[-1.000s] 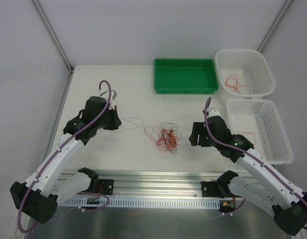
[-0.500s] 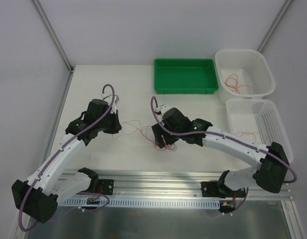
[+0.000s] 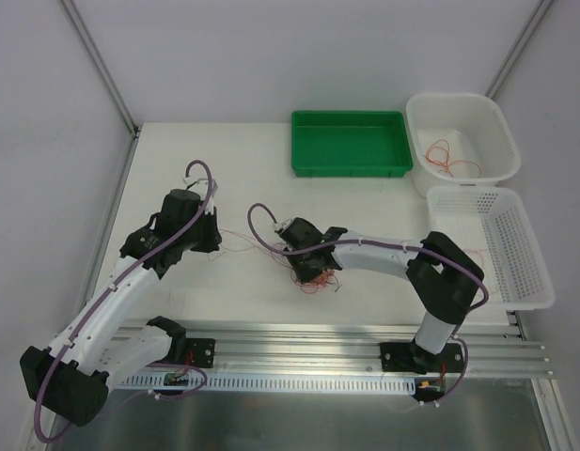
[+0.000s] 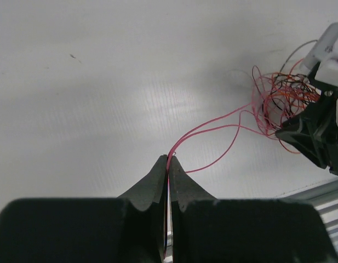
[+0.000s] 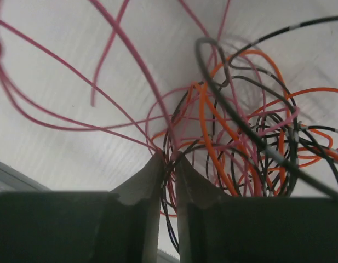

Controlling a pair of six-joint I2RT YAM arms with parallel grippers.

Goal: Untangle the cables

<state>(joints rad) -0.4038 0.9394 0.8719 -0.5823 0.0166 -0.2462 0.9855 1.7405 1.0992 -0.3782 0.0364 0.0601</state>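
The cables lie as a loose tangle (image 3: 315, 278) of red, orange and black wires on the white table. In the right wrist view the tangle (image 5: 251, 137) fills the frame. My right gripper (image 3: 306, 263) is down in it. Its jaws (image 5: 169, 160) stand close together, with black and pink strands caught between them. One pink-red cable (image 4: 212, 127) runs from the tangle (image 4: 278, 101) leftward to my left gripper (image 4: 169, 159), which is shut on its looped end. From above, the left gripper (image 3: 212, 241) sits about a hand's width left of the tangle.
A green tray (image 3: 351, 170) stands at the back centre. To its right is a white tub (image 3: 496, 127) with a red wire (image 3: 446, 160) inside. A white perforated basket (image 3: 529, 249) stands at the right edge. An aluminium rail (image 3: 318, 338) runs along the near edge.
My right arm has swung left from beside the basket to the tangle, and its jaws have narrowed on the strands. The left gripper has kept hold of its pink-red cable and barely shifted.
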